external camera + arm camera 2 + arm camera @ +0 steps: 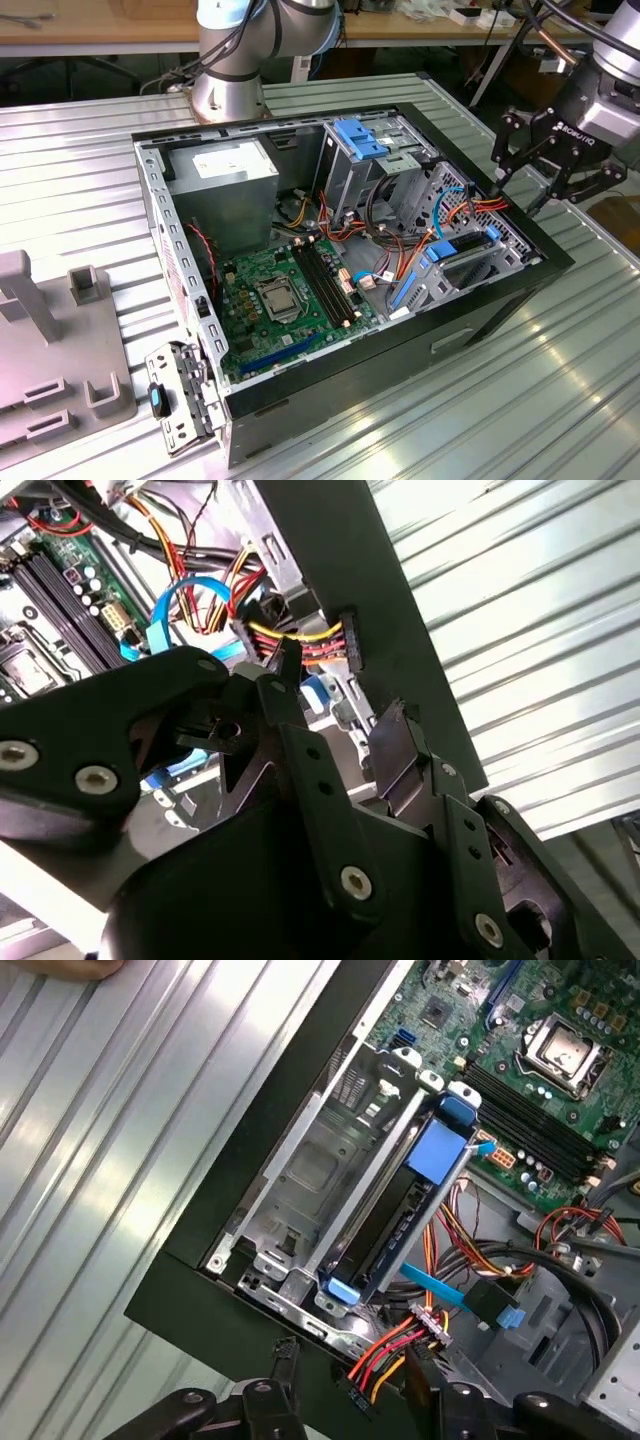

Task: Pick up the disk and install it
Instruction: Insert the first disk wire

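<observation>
The disk [392, 1222] stands on edge in a slot of the metal drive cage [320, 1175], dark between its blue carrier rails, with a blue tab at each end. The exterior view shows the disk [462, 248] as blue rails inside the cage, at the case's corner on the exterior view's right. My gripper [517, 195] hovers just above that corner's rim, open, with nothing between its fingers. In both wrist views the fingertips [290, 675] [284, 1352] sit apart, beside a red, yellow and black power connector [428, 1322]. They are clear of the disk.
The open black computer case [500, 300] lies on a ribbed metal table [90, 190]. Inside it are the green motherboard [290, 295], the power supply [225, 170], loose cables [400, 225] and a fixed blue bracket [362, 140]. A grey fixture [50, 350] stands at the exterior view's left.
</observation>
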You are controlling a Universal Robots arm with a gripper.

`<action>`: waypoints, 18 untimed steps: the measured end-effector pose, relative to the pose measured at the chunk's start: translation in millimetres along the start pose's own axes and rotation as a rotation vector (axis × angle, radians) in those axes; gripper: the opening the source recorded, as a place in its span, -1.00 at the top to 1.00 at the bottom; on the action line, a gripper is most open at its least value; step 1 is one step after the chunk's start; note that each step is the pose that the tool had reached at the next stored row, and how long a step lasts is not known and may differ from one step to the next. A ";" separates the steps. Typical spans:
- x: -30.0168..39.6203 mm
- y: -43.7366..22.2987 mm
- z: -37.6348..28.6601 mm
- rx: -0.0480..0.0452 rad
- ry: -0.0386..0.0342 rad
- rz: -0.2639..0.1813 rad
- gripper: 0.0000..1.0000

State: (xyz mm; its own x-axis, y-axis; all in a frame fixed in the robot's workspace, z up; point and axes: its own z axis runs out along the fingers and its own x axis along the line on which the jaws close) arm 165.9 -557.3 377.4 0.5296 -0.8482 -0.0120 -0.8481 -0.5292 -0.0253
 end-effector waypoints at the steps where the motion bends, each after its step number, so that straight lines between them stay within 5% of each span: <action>1: 0.0 -0.7 0.2 0.0000 -0.0002 -0.005 -0.08; 11: 0.4 -1.1 4.8 -0.0028 -0.0060 -0.234 -0.08; 15: 0.6 -1.4 8.3 -0.0043 -0.0091 -0.357 -0.08; 18: 0.1 -4.9 9.4 -0.0046 -0.0096 -0.376 -0.08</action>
State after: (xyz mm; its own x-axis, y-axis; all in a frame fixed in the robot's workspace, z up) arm 170.3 -554.6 368.1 0.8043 -0.5940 -0.0120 -0.5941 -0.8040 -0.0253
